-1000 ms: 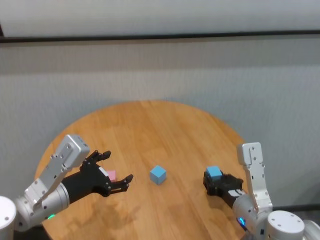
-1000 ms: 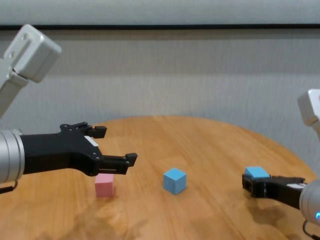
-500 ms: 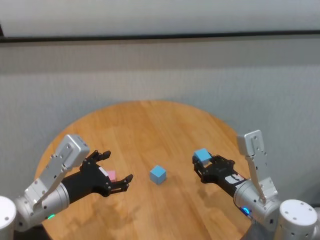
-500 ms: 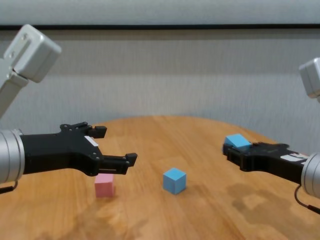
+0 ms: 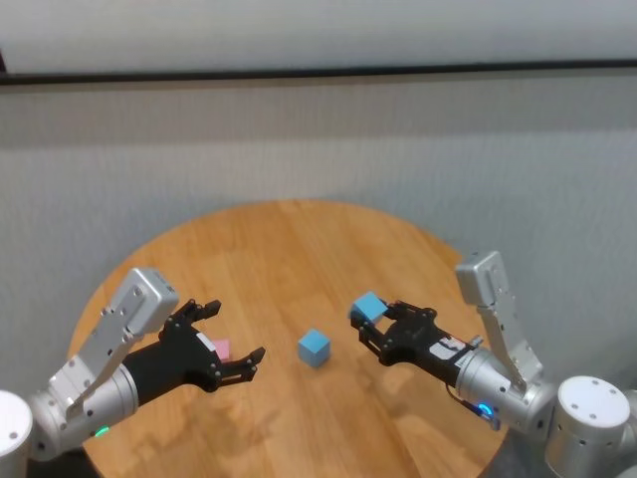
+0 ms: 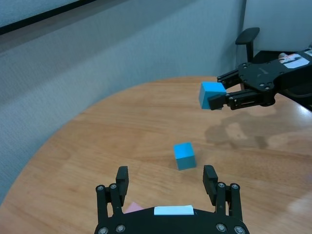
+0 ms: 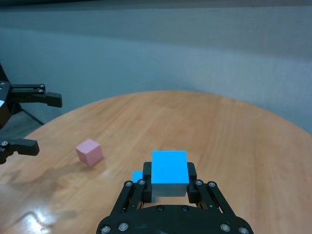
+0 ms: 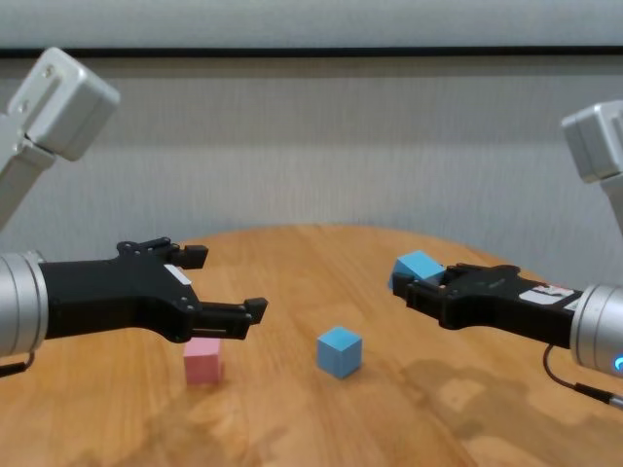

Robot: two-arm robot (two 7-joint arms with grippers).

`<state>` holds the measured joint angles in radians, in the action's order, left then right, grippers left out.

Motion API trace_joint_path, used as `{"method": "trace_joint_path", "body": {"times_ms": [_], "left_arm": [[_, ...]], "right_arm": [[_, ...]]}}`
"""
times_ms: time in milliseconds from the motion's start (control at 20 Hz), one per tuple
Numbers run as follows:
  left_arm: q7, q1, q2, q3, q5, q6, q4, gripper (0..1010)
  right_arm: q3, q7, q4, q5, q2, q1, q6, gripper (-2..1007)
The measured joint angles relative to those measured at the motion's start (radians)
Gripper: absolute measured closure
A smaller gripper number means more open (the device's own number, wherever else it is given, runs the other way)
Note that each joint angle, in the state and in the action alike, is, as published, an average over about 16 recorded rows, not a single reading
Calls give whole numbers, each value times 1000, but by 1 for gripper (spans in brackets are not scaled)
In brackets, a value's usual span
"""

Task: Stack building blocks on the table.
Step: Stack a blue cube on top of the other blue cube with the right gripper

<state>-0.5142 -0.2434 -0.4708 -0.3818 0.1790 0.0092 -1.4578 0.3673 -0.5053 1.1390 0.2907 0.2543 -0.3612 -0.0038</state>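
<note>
Three blocks in all: two blue, one pink. The right gripper (image 5: 372, 324) clamps one blue block (image 5: 369, 307) in the air at 2 o'clock from the second blue block (image 5: 314, 348), which rests mid-worktop (image 5: 299, 259). The pink block (image 5: 221, 350) sits at its 9 o'clock, under the open left gripper (image 5: 231, 339).

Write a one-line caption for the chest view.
Right gripper carries a blue block above the table; open left gripper hovers over the pink block.

My right gripper (image 5: 370, 324) hung raised, fingers clamped, seemingly level. My left gripper (image 5: 232, 342) hovered low on its side, fingers spread wide.
</note>
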Motion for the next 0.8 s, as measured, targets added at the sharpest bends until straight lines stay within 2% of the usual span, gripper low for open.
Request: {"method": "trace_joint_path", "body": {"times_ms": [150, 400, 800], "left_arm": [[0, 0, 0, 0, 0, 0, 0, 7], [0, 0, 0, 0, 0, 0, 0, 7], [0, 0, 0, 0, 0, 0, 0, 7]], "right_arm": [[20, -39, -41, 11, 0, -28, -19, 635], [48, -87, -110, 26, -6, -71, -38, 635], [88, -140, -214, 38, -22, -139, -55, 635]]}}
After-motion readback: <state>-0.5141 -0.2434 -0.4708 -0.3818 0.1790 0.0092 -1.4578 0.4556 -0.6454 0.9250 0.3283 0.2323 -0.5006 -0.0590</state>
